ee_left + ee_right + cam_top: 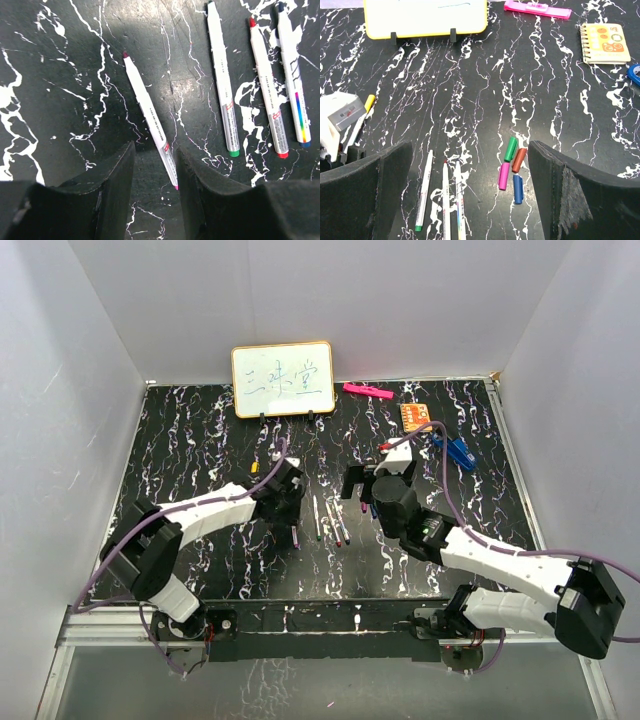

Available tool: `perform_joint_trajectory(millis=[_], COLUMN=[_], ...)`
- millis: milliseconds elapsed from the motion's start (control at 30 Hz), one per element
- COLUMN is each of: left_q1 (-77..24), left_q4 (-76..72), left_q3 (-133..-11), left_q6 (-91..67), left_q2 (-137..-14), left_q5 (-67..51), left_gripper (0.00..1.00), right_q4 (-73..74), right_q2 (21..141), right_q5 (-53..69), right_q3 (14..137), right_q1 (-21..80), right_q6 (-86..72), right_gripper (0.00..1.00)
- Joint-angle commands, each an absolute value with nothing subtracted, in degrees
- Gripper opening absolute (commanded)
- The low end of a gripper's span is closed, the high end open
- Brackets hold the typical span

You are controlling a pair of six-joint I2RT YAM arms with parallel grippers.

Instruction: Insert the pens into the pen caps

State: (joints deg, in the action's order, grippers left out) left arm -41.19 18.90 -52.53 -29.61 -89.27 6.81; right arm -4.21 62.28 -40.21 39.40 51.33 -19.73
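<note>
- Pickup is judged in hand: the red-tipped pen [149,117], in front of the whiteboard [283,379], is straddled by the parted left end effector [155,148].
- Closing is called for next; the right end effector [470,145] is spread wide over the pen caps [519,160].

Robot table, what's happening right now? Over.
Left jaws open, astride one pen lying flat. Right jaws wide open, facing four loose caps. Nothing held. Nothing seen blocking.

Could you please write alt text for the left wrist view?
The left gripper, jaws apart, straddles a white pen with a dark red tip on a black marbled table. Three similar pens lie alongside.
</note>
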Motion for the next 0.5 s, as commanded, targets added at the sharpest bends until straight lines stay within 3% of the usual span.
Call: perform_joint_trajectory(millis=[0,467], left_q1=[-42.3,-43.0], left_q4=[20.0,20.4], left_q3=[-54.7,-54.8], left_q6=[-30.6,-30.5], left_q2=[-91.1,-95.7], left_q5=[7.5,8.2], left_gripper=[0.37,0.38], right_q4=[-6.3,-5.5], right_q2=[60.6,59.3], right_q5=[-40.3,-37.6], right_q3=[38.7,36.8], right_q1=[50.3,47.5], right_q6=[-20.5,-22.4], right_gripper=[0.98,0.98])
